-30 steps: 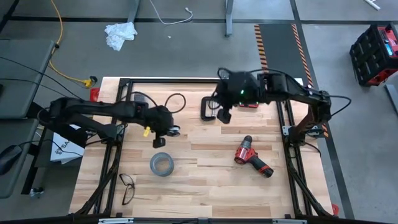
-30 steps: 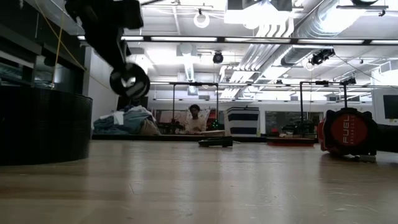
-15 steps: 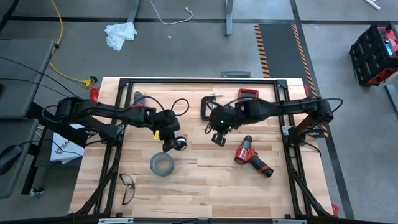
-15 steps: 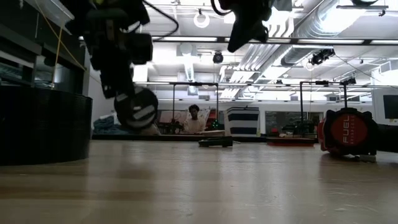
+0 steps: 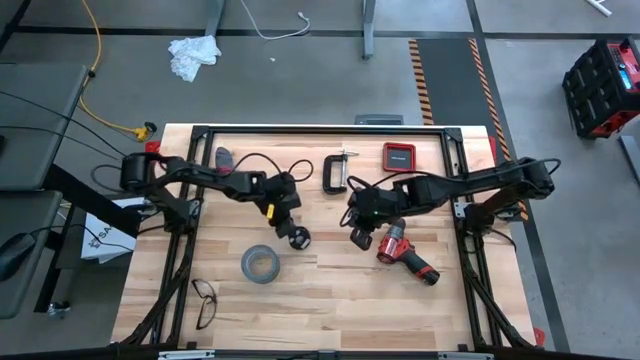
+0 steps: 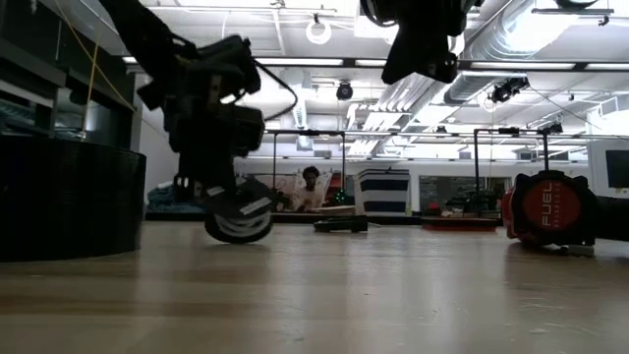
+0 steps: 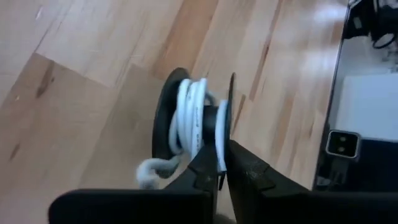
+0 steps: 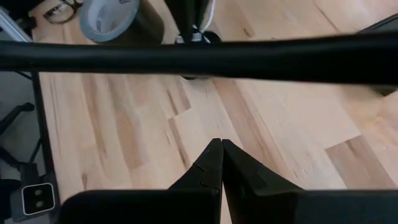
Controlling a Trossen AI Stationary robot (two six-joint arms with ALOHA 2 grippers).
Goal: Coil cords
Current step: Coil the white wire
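The left gripper [image 5: 297, 237] is positioned near the middle of the bench [image 5: 330, 300], just beyond the grey tape roll [image 5: 259, 264]. Its fingers [image 7: 208, 163] are closed on one flange of the small black spool [image 7: 193, 118], with white cord [image 7: 189, 121] wound around the core and a loose cord end hanging off one side. In the low view the spool [image 6: 239, 218] is seen tilted and just above the bench surface (contact cannot be told). In the high view the spool [image 5: 301, 240] is seen between the tape roll and the red drill [image 5: 405, 255], nearer the tape roll.

The right gripper [image 5: 360, 239] is held over the bench centre, just beside the drill and apart from the spool. Its fingers [image 8: 214, 163] are pressed together with nothing between them. In the right wrist view the tape roll [image 8: 118, 15] and glasses [image 8: 62, 9] are seen beyond the fingers, and a dark cable [image 8: 199, 56] is seen crossing the picture.

Elsewhere on the bench: a black clamp [image 5: 333, 172] and a red box [image 5: 399, 156] at the far edge, glasses [image 5: 205, 302] at the near left corner. In the low view the right arm [image 6: 423, 34] is seen overhead, and the red drill at the right. A person [image 6: 309, 187] is seen seated far off in the room behind.
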